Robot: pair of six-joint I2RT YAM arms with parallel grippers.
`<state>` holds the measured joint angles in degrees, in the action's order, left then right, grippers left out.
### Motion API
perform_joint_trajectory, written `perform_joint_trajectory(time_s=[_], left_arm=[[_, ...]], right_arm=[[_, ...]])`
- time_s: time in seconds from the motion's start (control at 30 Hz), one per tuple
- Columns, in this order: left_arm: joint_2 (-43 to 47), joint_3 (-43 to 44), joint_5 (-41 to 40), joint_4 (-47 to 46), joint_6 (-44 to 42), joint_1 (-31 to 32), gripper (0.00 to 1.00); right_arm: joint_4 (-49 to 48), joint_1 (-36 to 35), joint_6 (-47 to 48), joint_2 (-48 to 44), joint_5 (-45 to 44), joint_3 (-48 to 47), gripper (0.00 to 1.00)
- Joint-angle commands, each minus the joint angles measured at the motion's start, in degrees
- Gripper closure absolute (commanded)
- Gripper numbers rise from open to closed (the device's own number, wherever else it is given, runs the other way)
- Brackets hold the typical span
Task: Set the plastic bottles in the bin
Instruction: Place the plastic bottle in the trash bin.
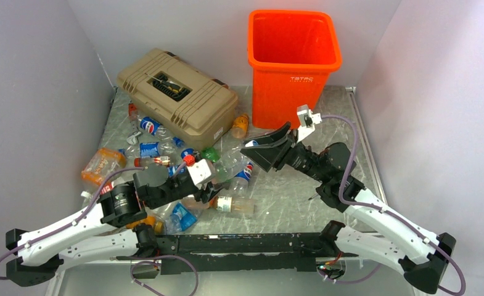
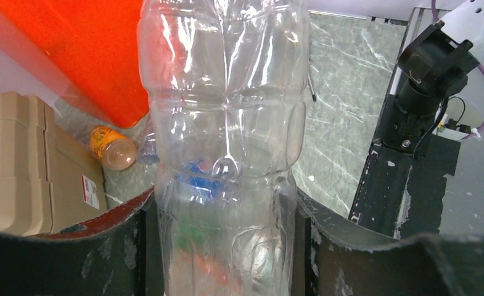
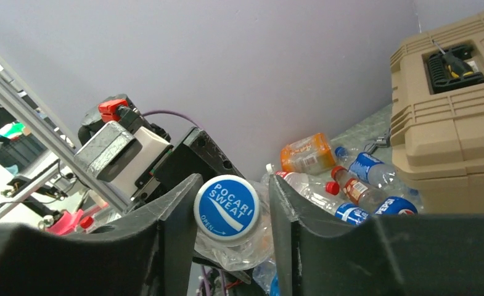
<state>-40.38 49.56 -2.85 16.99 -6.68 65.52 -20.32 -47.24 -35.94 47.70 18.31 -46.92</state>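
Clamping clear bottle [image 2: 227,92], left pincer [image 2: 225,213]; right pincer [image 3: 232,188] pinching Pocari bottle [image 3: 227,208].

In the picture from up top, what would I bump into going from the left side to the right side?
Squashed orange bottle → tan toolbox → small orange bottle → big orange bin.

a tan ribbed toolbox [image 1: 177,98] lies closed at the back left of the grey marbled table [image 1: 288,206], set at an angle. a black and yellow tool [image 1: 167,85] sits in the recess of its lid, and a small white and red sticker [image 2: 91,191] is on its front. pale lilac walls [image 1: 36,80] stand on three sides. a metal rail [image 1: 364,139] runs along the table's right edge.
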Motion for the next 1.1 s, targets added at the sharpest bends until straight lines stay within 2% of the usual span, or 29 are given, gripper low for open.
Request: perform_joint_trajectory(time_s=[0.0,0.1,0.13,0.17,0.2,0.27,0.37,0.47,0.63,0.73,0.83,0.97,1.07], left_arm=[[0.0,0.4,1.1,-2.8,0.4,0.1,0.40],[-0.3,0.7,-0.9,-2.5,1.0,0.1,0.31],[-0.5,1.0,-2.1,-2.1,1.4,0.1,0.23],[-0.7,1.3,-3.1,-1.9,1.7,0.1,0.06],[-0.8,1.5,-3.9,-1.7,1.8,0.1,0.01],[-0.9,1.6,-5.4,-1.8,2.3,0.1,0.01],[-0.3,1.3,-8.8,-2.4,2.7,0.1,0.01],[1.1,0.5,-13.9,-4.0,2.5,0.1,0.01],[4.4,-1.1,-22.0,-6.3,1.8,0.1,0.01],[6.0,-2.0,-24.2,-7.5,1.2,0.1,0.01],[5.9,-2.2,-25.6,-7.8,0.6,0.1,0.01],[3.8,-1.7,-32.5,-7.4,-0.1,0.2,0.03],[2.6,-1.3,-36.3,-7.0,0.0,0.1,0.03]], right_arm=[[-5.3,0.2,-1.4,1.0,-2.6,0.3,0.60],[-5.4,0.2,-1.7,1.8,-1.1,0.0,0.80],[-5.5,0.2,-1.7,1.9,-1.1,0.0,0.91],[-5.3,0.2,-1.5,1.6,-1.5,0.1,1.00],[-4.4,0.2,-1.3,1.1,-2.2,0.1,1.00],[-2.3,0.2,0.1,-0.2,-3.8,-0.2,1.00],[6.9,0.2,6.2,-2.9,-8.1,-4.5,1.00],[17.1,0.2,15.3,-5.9,-16.8,-13.1,1.00],[24.9,0.2,25.4,-5.8,-34.2,-25.4,1.00],[23.7,0.2,30.6,-2.5,-44.0,-30.7,1.00],[14.9,0.2,37.7,1.0,-51.9,-32.1,1.00],[2.9,0.3,46.0,7.7,-56.0,-34.1,1.00],[-0.6,1.7,49.7,15.4,-57.7,-40.6,1.00]])
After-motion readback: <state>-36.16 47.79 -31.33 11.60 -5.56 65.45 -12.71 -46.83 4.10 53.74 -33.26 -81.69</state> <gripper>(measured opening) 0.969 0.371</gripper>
